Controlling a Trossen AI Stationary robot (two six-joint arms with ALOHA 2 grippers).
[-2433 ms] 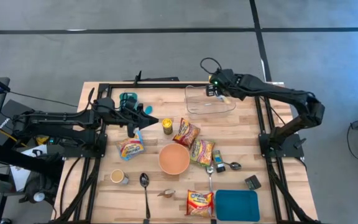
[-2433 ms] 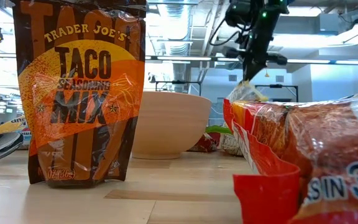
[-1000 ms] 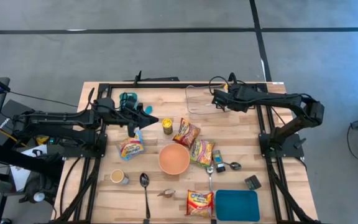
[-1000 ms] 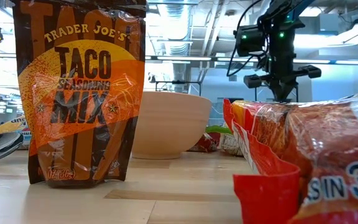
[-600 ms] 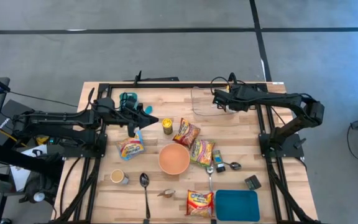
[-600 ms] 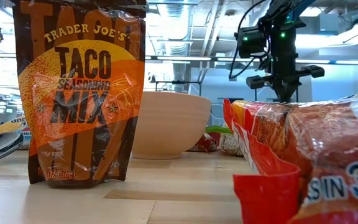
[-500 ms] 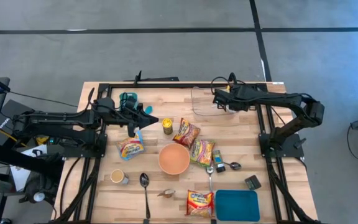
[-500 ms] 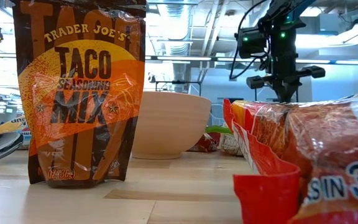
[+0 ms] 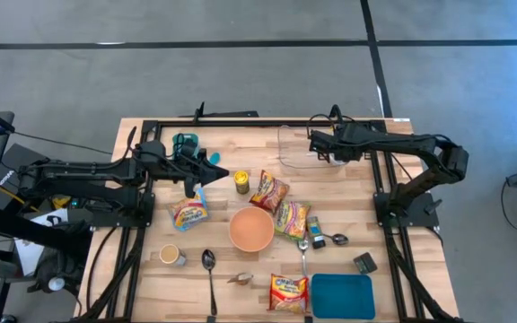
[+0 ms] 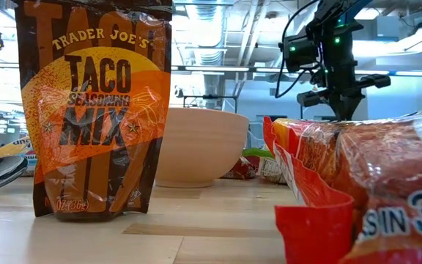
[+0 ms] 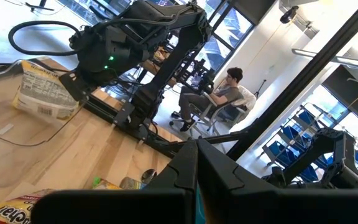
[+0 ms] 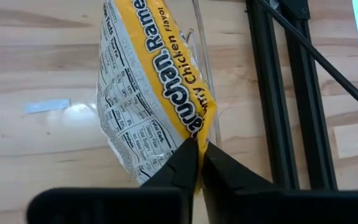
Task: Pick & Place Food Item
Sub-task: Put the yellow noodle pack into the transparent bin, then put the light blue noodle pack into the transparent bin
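Seen from above: right pincer (image 9: 317,144) reaching over the clear shallow plastic tray (image 9: 296,151) at the far side of the pale wooden table (image 9: 223,296), far nearer that tray than the left pincer (image 9: 215,174), parked pressed together beside the small yellow-lidded jar (image 9: 240,182); orange round bowl (image 9: 251,229) and scattered red-and-yellow noodle packets (image 9: 292,219) lying outside the tray, from mid-table to the near edge. Seen level from the table: right pincer (image 10: 341,110) hanging behind the red packets, its tips hidden; tall orange taco seasoning pouch (image 10: 94,110) standing upright in front. From the left wrist: yellow-and-white ramen packet (image 11: 47,90) lying within the tray's rim, under the other arm. From the right wrist: right pincer (image 12: 196,152) nipping the packet's (image 12: 151,99) corner seam, fingers nearly together; packet's long axis running straight away from the fingertips, body draped on the tray floor; release likely a matter of spreading and lifting clear, judging by the packet lying inside the tray.
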